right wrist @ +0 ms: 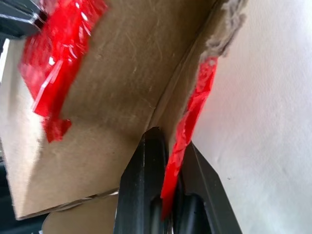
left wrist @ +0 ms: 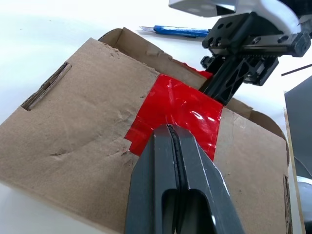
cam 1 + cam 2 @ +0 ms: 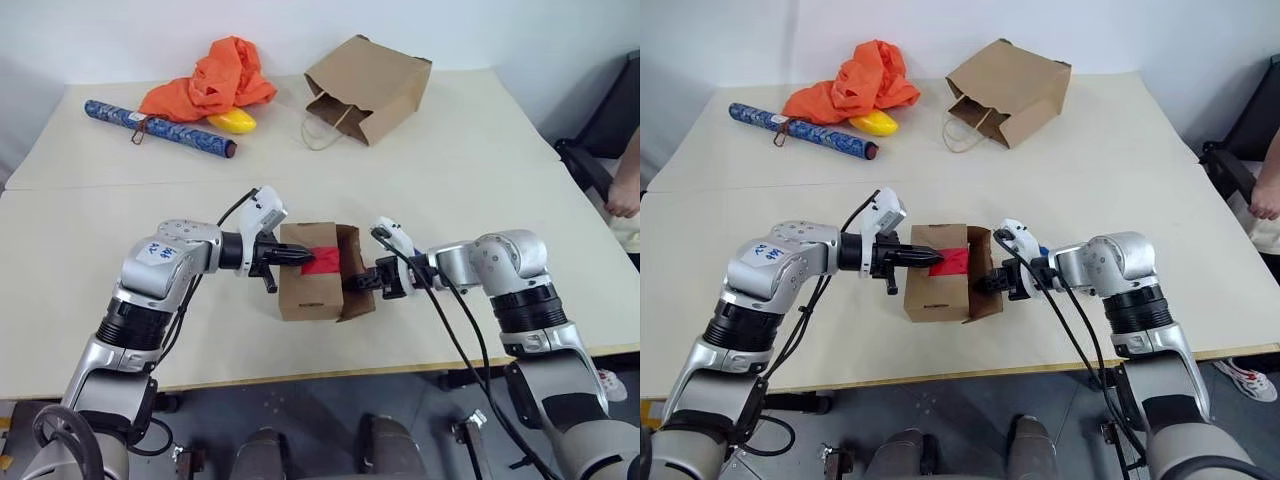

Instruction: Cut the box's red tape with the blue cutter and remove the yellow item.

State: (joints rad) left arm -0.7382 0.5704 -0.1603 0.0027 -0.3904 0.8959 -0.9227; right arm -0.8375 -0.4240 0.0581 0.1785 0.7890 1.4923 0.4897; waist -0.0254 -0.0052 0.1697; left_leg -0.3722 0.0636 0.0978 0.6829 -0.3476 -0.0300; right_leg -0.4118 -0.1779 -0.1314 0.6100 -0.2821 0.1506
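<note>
Box (image 3: 312, 285) sits mid-tabletop (image 3: 80, 260) between both arms. Left tool (image 3: 297, 257) has its fingers pressed together with nothing between them, tips resting on the red tape (image 3: 324, 261) on the box top, pinning the lid down. Right tool (image 3: 352, 281) comes in from the box's right side, clamped shut on the raised side flap; wrist view shows a strip of tape (image 1: 187, 126) caught between its fingers along with the cardboard edge. Key relation: that flap lies right at the right tool, its edge running along the box's right wall, so the right arm is the one placed to peel it outward, I'd judge. Cutter (image 2: 175, 31) lies on the tabletop just beyond the box, long axis slanted to the far box edge, nearer the right arm. Yellow item not visible, presumably inside. Cardboard matte, dented, frayed at torn edges; tape glossy, wrinkled. Cutter slim, smooth plastic.
</note>
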